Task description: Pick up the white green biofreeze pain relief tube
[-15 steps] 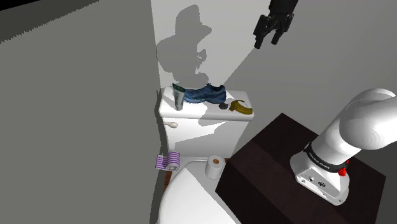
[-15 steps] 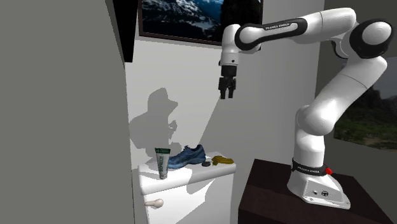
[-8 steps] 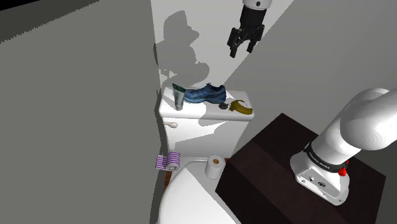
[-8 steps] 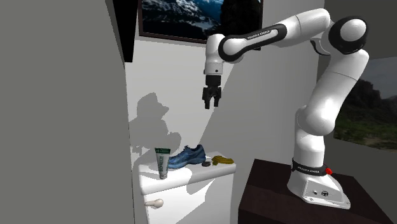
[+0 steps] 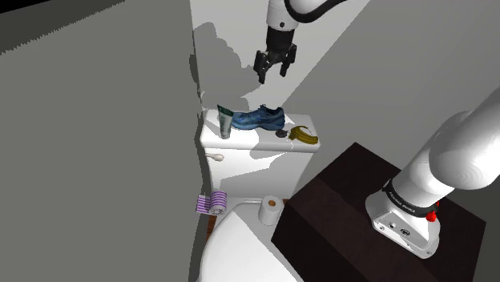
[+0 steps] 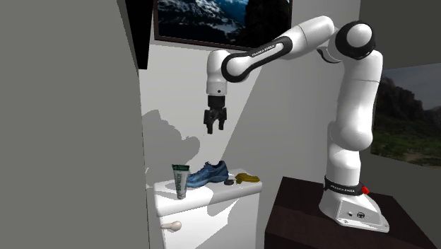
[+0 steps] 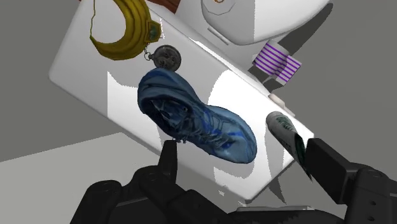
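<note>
The white and green tube (image 5: 225, 122) stands upright at the end of the white toilet tank lid (image 5: 240, 143) nearest the grey wall, right beside a blue shoe (image 5: 260, 118). In the second exterior view the tube (image 6: 180, 180) is the lid's leftmost item. My gripper (image 5: 271, 76) hangs open well above the shoe, fingers pointing down, holding nothing. From the second exterior view the gripper (image 6: 214, 129) is above and slightly right of the tube. In the wrist view the tube (image 7: 286, 132) lies just inside one finger of the gripper (image 7: 240, 145), with the shoe (image 7: 197, 118) between the fingers far below.
A banana (image 5: 304, 134) and a small dark round object (image 5: 281, 134) lie on the lid's other end. A grey wall (image 5: 96, 144) rises close beside the tube. Below are the toilet bowl (image 5: 240, 252), a paper roll (image 5: 271, 210), a purple striped item (image 5: 212, 203) and the dark stand (image 5: 344, 200).
The arm has swung the open gripper toward the shoulder view's left and lower, from beyond the banana end to above the shoe. Nothing on the lid has moved.
</note>
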Motion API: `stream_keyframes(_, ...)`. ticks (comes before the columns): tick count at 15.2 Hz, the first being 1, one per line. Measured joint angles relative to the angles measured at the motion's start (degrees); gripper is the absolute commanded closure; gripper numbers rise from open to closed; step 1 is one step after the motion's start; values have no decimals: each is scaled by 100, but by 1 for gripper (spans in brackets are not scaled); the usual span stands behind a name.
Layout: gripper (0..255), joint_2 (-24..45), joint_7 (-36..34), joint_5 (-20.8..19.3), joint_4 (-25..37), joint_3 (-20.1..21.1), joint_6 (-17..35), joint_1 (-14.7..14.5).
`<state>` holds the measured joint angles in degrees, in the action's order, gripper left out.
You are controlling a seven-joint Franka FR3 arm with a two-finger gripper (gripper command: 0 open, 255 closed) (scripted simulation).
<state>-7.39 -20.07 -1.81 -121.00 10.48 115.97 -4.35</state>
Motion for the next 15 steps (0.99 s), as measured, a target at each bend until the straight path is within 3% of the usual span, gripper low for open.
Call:
stream_keyframes(8,0,1688,-474,-477,1181,225,400,-241)
stream_keyframes(15,0,3316,-770,-923,2794,241,301,-621)
